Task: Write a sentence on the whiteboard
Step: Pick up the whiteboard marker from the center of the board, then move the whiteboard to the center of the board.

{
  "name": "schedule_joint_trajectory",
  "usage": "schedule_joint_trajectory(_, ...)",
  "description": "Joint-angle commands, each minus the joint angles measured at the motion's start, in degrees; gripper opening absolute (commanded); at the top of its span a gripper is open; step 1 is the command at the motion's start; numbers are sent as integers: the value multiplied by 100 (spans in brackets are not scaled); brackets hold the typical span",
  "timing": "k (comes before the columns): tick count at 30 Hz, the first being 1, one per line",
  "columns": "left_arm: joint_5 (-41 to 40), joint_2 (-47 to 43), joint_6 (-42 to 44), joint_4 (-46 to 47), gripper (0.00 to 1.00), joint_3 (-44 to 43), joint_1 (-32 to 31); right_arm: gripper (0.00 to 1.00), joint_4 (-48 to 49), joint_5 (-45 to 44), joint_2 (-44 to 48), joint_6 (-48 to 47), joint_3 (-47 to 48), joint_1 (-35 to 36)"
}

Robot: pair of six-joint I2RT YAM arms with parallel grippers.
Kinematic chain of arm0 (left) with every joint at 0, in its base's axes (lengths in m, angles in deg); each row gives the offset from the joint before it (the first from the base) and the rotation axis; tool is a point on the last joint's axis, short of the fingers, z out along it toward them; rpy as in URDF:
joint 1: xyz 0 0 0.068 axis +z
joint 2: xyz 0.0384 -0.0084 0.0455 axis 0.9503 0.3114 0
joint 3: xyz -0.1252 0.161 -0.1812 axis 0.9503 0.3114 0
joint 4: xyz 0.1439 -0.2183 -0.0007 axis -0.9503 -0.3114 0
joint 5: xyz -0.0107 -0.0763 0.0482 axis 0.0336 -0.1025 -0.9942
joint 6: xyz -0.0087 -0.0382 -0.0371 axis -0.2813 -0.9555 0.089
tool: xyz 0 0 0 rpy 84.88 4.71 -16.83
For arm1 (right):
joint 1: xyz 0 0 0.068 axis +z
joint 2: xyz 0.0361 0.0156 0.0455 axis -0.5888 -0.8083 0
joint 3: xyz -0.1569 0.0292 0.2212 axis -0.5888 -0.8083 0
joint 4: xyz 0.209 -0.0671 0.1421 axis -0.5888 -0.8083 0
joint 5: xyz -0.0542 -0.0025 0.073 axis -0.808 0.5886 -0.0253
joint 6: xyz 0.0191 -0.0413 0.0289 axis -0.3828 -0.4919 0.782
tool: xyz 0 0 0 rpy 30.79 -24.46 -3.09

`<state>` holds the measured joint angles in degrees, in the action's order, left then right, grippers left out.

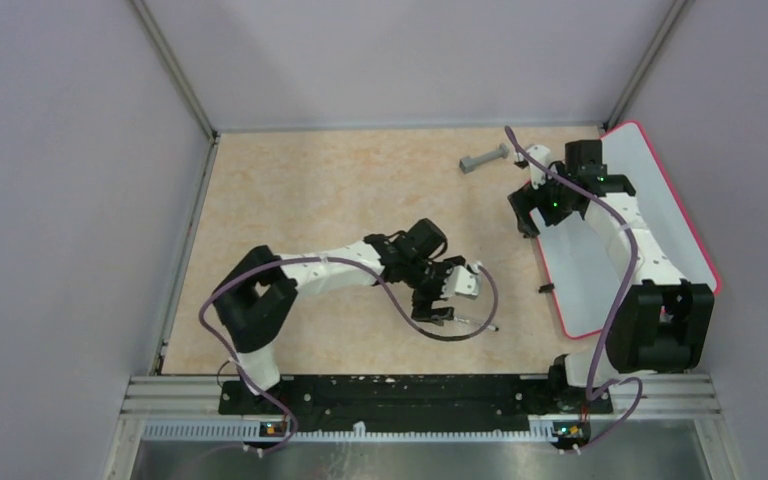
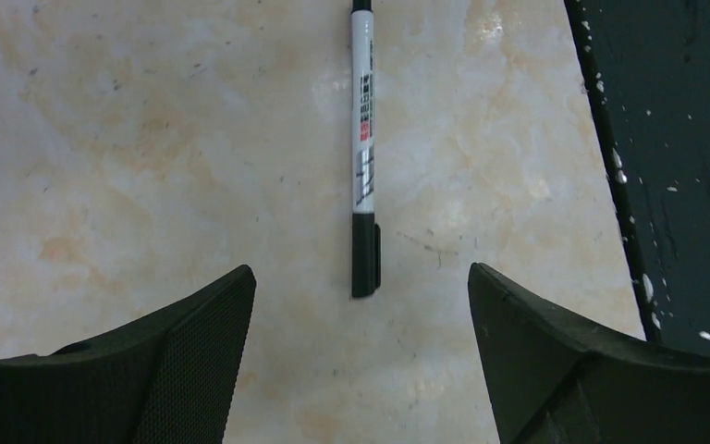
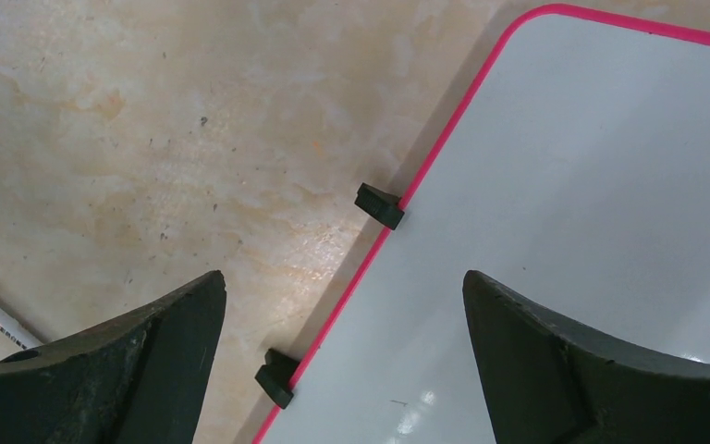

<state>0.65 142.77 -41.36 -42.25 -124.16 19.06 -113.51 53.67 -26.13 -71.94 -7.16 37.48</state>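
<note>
With both pairs of jaws released, the left gripper (image 2: pixel 361 273) should straddle the marker (image 2: pixel 362 139) mid-barrel before closing, while the right gripper (image 3: pixel 344 282) steadies the blank whiteboard (image 3: pixel 610 185) at its clipped edge.

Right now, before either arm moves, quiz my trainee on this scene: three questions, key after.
1. True or false: the left gripper is shut on the marker pen.
2. What lies below the right gripper? A the clipped edge of the whiteboard; B a cup; C a sponge.
3. How many black clips show in the right wrist view?
Key: 1 false, it is open above the pen lying on the table; 2 A; 3 two.
</note>
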Motion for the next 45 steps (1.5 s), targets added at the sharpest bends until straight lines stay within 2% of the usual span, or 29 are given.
schedule_joint_trajectory(1, -388, 727, 195, 194, 87, -671, -455, 95, -130, 217, 45, -116, 260, -19)
schedule_joint_trajectory(6, -310, 1426, 36, 172, 72, -1207, -628, 95, -104, 201, 17, -139, 215, -23)
schedule_joint_trajectory(12, -427, 1774, 177, 74, 51, -1269, -808, 95, -94, 193, 2, -197, 153, -18)
schedule_joint_trajectory(16, -667, 1825, 297, -66, 37, -1222, -813, 95, -96, 157, -7, -309, 111, -18)
schedule_joint_trajectory(19, -932, 1893, 360, -521, 21, -1381, -818, 95, -127, 150, -6, -445, 82, -18)
schedule_joint_trajectory(21, -1020, 1804, 399, -673, 16, -1328, -807, 95, -198, 193, -8, -574, 96, -17)
schedule_joint_trajectory(23, -1009, 1622, 433, -748, 2, -1162, -798, 95, -284, 216, -16, -695, 121, -10)
schedule_joint_trajectory(24, -985, 1523, 386, -788, 0, -1091, -783, 95, -321, 225, -29, -763, 131, -11)
schedule_joint_trajectory(29, -141, 879, -31, -1041, 0, -861, -313, 94, -491, 151, -112, -1266, 125, 110)
schedule_joint_trajectory(37, 1306, -242, -461, -1503, 0, -608, 1054, 89, -364, -415, -371, -2308, 50, 786)
schedule_joint_trajectory(43, 1826, -823, -818, -1610, 0, -284, 1964, 84, -408, -719, -1033, -3002, 463, 879)
schedule_joint_trajectory(45, 1937, -975, -977, -1599, 0, -192, 2240, 79, -400, -912, -1230, -3210, 519, 880)
